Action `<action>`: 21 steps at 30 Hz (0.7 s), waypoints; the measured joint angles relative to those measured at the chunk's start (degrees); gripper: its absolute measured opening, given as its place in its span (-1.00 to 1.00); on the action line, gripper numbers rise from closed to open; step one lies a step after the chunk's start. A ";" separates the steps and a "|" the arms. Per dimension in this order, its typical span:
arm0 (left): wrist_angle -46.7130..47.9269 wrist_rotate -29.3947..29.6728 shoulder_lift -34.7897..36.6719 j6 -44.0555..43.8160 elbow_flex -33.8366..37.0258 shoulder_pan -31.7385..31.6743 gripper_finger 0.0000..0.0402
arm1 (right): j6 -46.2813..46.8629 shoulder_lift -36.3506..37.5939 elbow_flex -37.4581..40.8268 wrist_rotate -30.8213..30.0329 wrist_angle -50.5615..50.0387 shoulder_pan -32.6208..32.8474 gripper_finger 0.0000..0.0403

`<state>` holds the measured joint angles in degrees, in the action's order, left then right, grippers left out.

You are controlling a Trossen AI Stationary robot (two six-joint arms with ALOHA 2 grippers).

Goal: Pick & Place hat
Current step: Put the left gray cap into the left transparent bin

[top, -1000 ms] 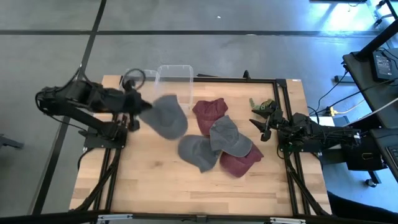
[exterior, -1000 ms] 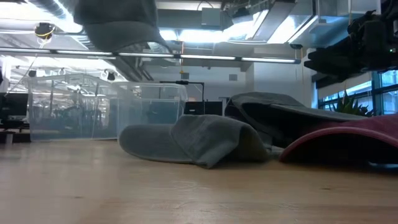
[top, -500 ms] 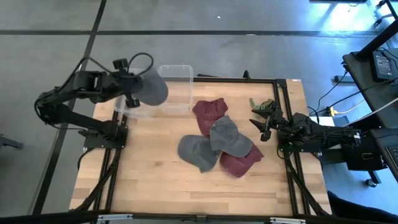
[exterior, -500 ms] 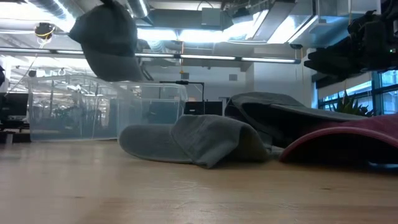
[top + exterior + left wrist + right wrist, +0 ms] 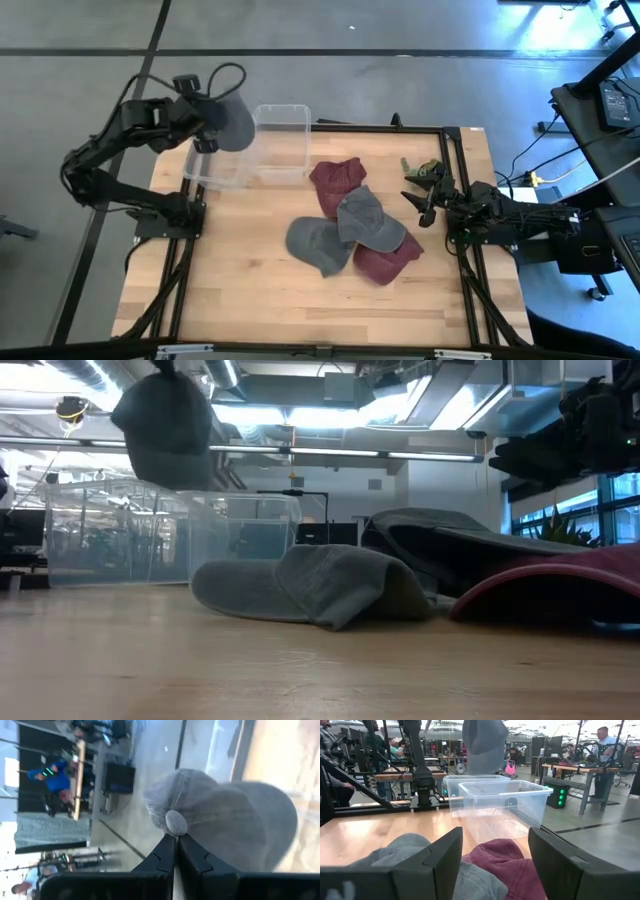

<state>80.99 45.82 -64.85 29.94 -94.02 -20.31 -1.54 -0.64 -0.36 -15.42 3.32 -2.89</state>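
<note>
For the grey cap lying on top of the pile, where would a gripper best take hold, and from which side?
Probably by the crown of the top grey cap, coming straight down from above. It lies uppermost on the pile, overlapping the maroon caps and the other grey cap, so its soft raised crown is exposed and pinchable; its edges rest on the neighbouring caps.

The left arm arches up at the upper left of the high view, elbow bent, wrist reaching rightward, its end effector (image 5: 212,118) raised high with both fingers (image 5: 165,855) pressed tight together. The right arm lies low and folded at the right edge of the frame, its end effector (image 5: 420,192) pointing left with fingers (image 5: 440,857) partly open.
</note>
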 joint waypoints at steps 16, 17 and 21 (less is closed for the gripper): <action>4.01 1.26 -8.40 -0.07 0.09 -11.03 -0.98 | 1.09 0.00 0.00 0.02 0.00 0.00 0.12; 3.91 1.57 -9.15 -0.21 0.09 -11.11 -0.98 | 1.12 0.00 0.00 0.02 0.00 0.01 0.12; 3.58 -2.67 -12.14 0.94 0.09 -11.31 -0.98 | 1.18 0.00 0.00 0.02 0.00 -0.01 0.12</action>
<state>84.58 43.16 -76.99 30.88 -93.93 -31.62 -0.36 -0.64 -0.36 -15.40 3.31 -2.89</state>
